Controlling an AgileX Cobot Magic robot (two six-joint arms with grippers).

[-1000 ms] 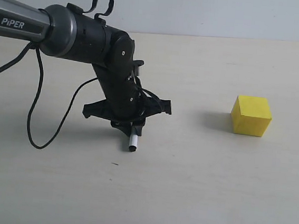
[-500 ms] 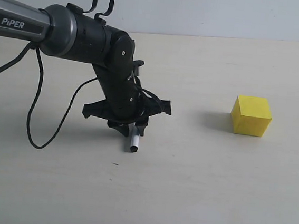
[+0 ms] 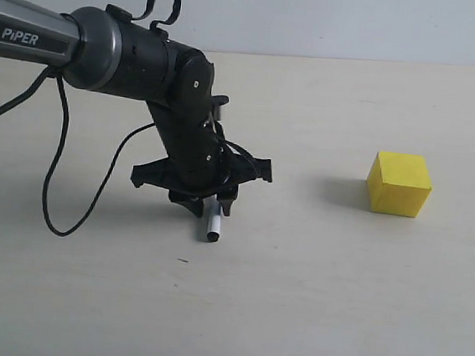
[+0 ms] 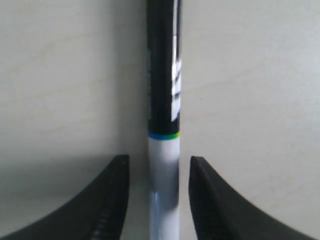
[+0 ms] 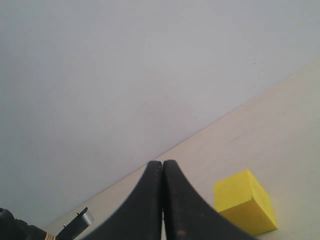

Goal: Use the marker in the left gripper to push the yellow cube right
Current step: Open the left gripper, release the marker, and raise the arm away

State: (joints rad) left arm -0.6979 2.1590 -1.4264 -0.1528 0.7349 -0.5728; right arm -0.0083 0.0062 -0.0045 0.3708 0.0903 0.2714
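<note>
The left pincer [image 3: 210, 202] is open around the marker [image 3: 213, 226], with the marker lying flat on the bench [image 3: 310, 303]. In the exterior view it is well apart from the yellow cube [image 3: 399, 183], to the left of it. Compared with one second ago, the pincer has stayed in place, and the cube itself has not moved. The right pincer [image 5: 162, 167] is closed on nothing.

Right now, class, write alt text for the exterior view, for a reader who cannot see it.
A black and grey robot arm marked PIPER reaches in from the left, its left pincer open around a white marker that lies flat on a pale table. A yellow cube sits well off to the right, apart from the marker.
</note>
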